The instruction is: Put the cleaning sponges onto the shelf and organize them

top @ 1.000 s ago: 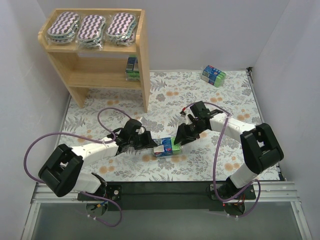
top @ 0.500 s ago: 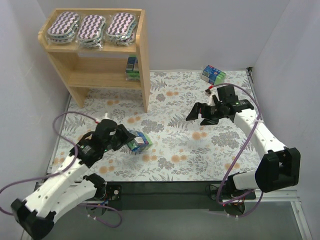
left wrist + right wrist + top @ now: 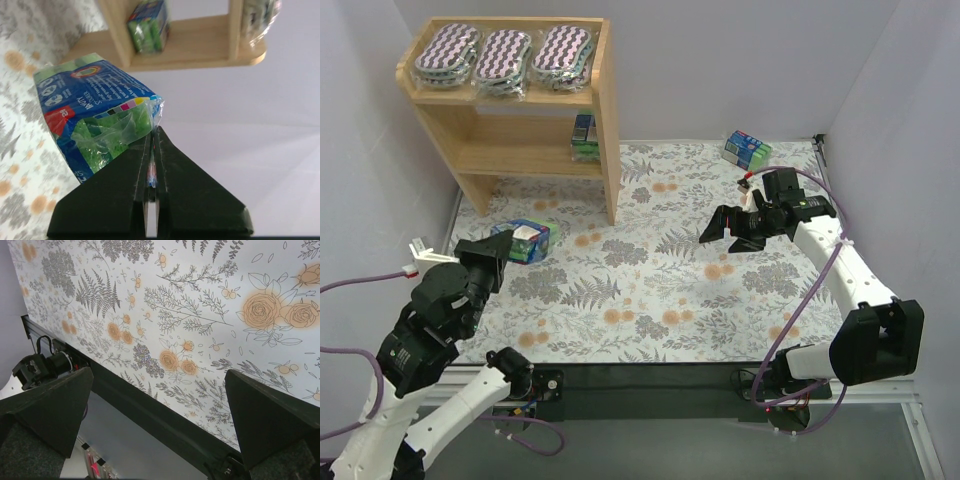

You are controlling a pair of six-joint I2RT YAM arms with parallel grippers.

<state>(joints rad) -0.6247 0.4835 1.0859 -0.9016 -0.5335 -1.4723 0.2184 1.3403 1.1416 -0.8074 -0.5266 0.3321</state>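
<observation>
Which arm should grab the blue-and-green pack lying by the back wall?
The right arm. The right end effector is open and close to that pack; the left end effector is shut on another pack near the shelf.

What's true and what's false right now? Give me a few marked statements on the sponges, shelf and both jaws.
1. Three zigzag pads lie on the shelf's top tier. True.
2. The left jaws are open and empty. False: they are shut on the wrap of a blue-and-green pack.
3. The right jaws hold a pack. False: they are open and hold nothing.
4. A second pack sits on the shelf's lower tier. True.
5. No pack lies loose on the mat. False: a third pack lies on the floral mat, near its far right corner.
</observation>
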